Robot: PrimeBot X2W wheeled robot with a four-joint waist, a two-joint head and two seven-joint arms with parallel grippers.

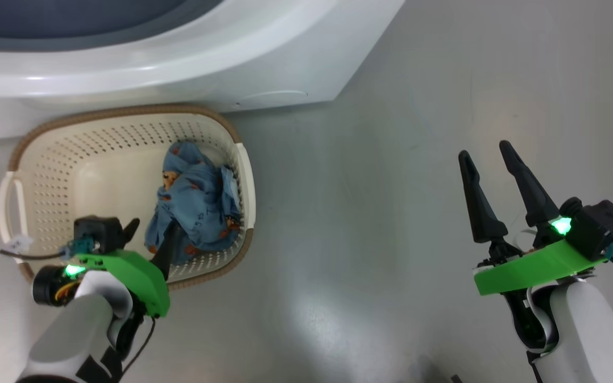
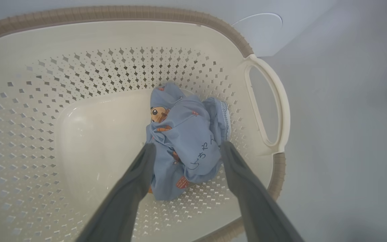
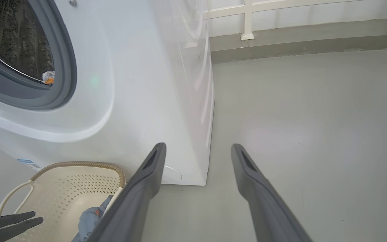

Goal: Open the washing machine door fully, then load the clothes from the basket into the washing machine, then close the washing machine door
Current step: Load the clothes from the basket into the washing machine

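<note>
The cream basket [image 1: 125, 110] with its brown rim stands on the floor against the white washing machine [image 1: 179, 58]. A bundle of light-blue clothes [image 1: 195, 191] lies at its right end. My left gripper [image 1: 155, 224] reaches down into the basket. In the left wrist view the left gripper [image 2: 187, 148] is open, one finger on each side of the clothes [image 2: 186, 134], inside the basket [image 2: 113, 13]. My right gripper [image 1: 485, 150] hangs open over bare floor. The right wrist view shows the uncovered drum [image 3: 12, 40], grey gasket [image 3: 62, 84], and a small white-orange piece [image 3: 48, 77] inside. The washing machine door is out of view.
Grey floor [image 1: 365, 213] spreads to the right of the basket and machine. In the right wrist view, a wall base with a white rail [image 3: 247, 20] runs behind the machine [image 3: 139, 84]. A blue label [image 3: 29, 164] sits low on its front, above the basket [image 3: 79, 164].
</note>
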